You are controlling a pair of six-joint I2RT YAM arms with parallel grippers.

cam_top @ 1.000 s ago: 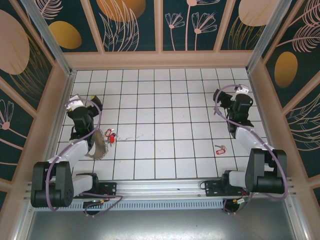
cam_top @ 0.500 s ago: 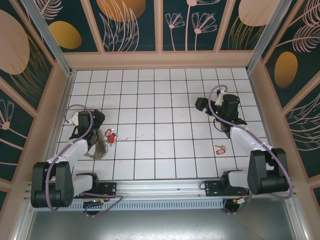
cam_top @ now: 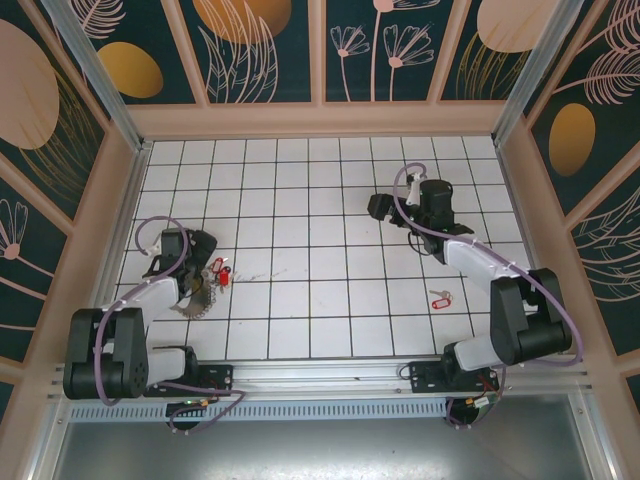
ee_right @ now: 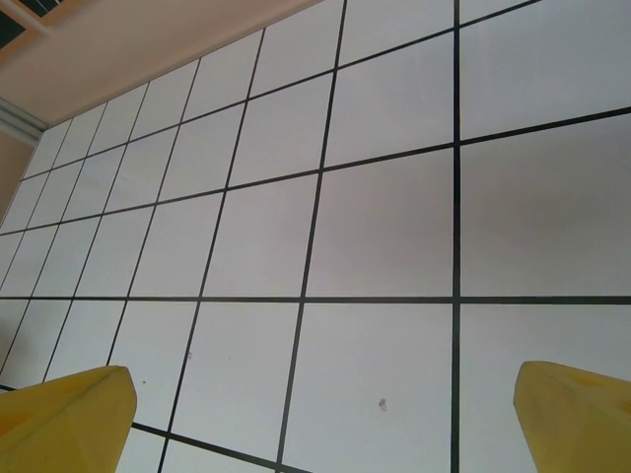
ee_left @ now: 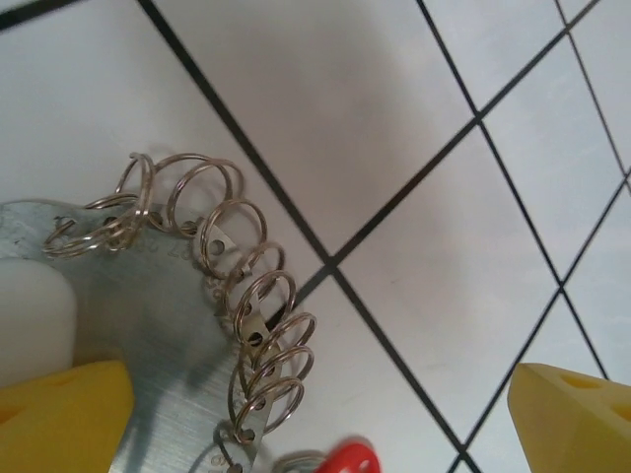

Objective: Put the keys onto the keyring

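The keyring (cam_top: 193, 298), a silvery hoop fringed with wire loops, lies at the left of the tiled floor. In the left wrist view its loops (ee_left: 258, 325) curl along a flat metal rim. Two keys with red tags (cam_top: 220, 272) lie just right of it, and one red tag (ee_left: 347, 459) peeks in at the bottom edge of that view. My left gripper (cam_top: 204, 258) (ee_left: 315, 434) hovers open right over the ring's edge, its left finger above the metal rim. Another key with a red and bluish tag (cam_top: 440, 298) lies at the right. My right gripper (cam_top: 377, 207) (ee_right: 320, 424) is open over bare tiles.
Wooden walls (cam_top: 320, 120) fence the floor on three sides. Both arm bases sit on the rail (cam_top: 320, 375) at the near edge. A small speck (ee_right: 382, 403) marks the tile under my right gripper.
My right arm has swung left from the right wall toward the middle of the floor. My left gripper has shifted slightly right and down toward the keyring and the red-tagged keys.
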